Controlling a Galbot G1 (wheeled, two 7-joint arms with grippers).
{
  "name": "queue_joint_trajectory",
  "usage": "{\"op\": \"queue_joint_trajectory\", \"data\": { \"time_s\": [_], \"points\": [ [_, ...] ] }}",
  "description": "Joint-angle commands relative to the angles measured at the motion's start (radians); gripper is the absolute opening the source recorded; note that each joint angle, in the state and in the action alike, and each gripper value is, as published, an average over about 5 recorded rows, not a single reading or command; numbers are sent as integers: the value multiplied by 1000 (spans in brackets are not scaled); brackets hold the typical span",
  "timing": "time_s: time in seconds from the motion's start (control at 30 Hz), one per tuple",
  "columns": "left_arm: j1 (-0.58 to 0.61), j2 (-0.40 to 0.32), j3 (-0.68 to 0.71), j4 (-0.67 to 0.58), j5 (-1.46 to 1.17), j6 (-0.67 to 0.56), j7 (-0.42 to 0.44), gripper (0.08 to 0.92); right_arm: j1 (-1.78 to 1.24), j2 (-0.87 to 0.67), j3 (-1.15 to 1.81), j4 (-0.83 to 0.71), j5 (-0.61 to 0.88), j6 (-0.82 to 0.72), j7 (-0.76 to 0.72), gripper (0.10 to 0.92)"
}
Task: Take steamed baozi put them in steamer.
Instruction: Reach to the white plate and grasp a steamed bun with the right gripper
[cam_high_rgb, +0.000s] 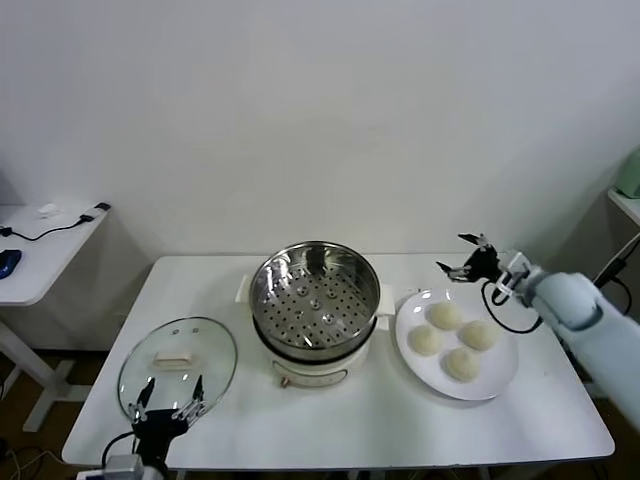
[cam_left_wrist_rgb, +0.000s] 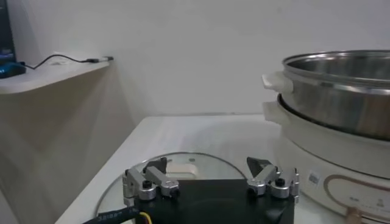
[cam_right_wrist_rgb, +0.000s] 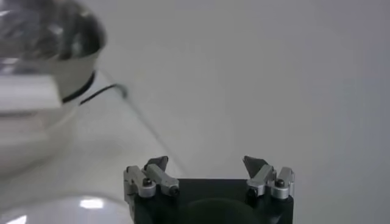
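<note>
Four cream-white steamed baozi (cam_high_rgb: 445, 315) (cam_high_rgb: 477, 335) (cam_high_rgb: 425, 340) (cam_high_rgb: 462, 363) lie on a flat white plate (cam_high_rgb: 503, 379) at the table's right. The steamer (cam_high_rgb: 315, 288), a shiny perforated steel basket on a cream pot base, stands empty at the middle; it also shows in the left wrist view (cam_left_wrist_rgb: 341, 91) and the right wrist view (cam_right_wrist_rgb: 42, 55). My right gripper (cam_high_rgb: 465, 257) (cam_right_wrist_rgb: 206, 162) is open and empty, above the table just behind the plate's far edge. My left gripper (cam_high_rgb: 170, 395) (cam_left_wrist_rgb: 207, 164) is open and empty at the table's front left, over the glass lid.
A round glass lid (cam_high_rgb: 205, 350) with a white handle (cam_high_rgb: 172, 358) lies on the table's left front, also in the left wrist view (cam_left_wrist_rgb: 201, 159). A white side table (cam_high_rgb: 40, 250) with a cable stands to the far left. A wall is close behind.
</note>
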Motion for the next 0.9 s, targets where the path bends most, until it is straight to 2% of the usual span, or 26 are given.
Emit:
{"op": "queue_joint_trajectory", "data": {
  "time_s": [0.03, 0.17, 0.33, 0.63, 0.9],
  "points": [
    [0, 1, 1, -1, 0, 1, 0, 823, 414, -134, -481, -125, -83, 56, -367, 823],
    [-1, 4, 5, 3, 1, 1, -1, 823, 573, -77, -695, -156, -75, 63, -419, 823],
    [-6, 0, 7, 11, 2, 1, -2, 823, 659, 69, -847, -263, -64, 47, -415, 823],
    [-13, -7, 1, 15, 1, 0, -3, 823, 582, 256, -844, -418, -6, 22, -383, 823],
    [-20, -11, 1, 17, 3, 4, 0, 823, 491, 346, -776, -516, -10, 21, -368, 823]
  ]
}}
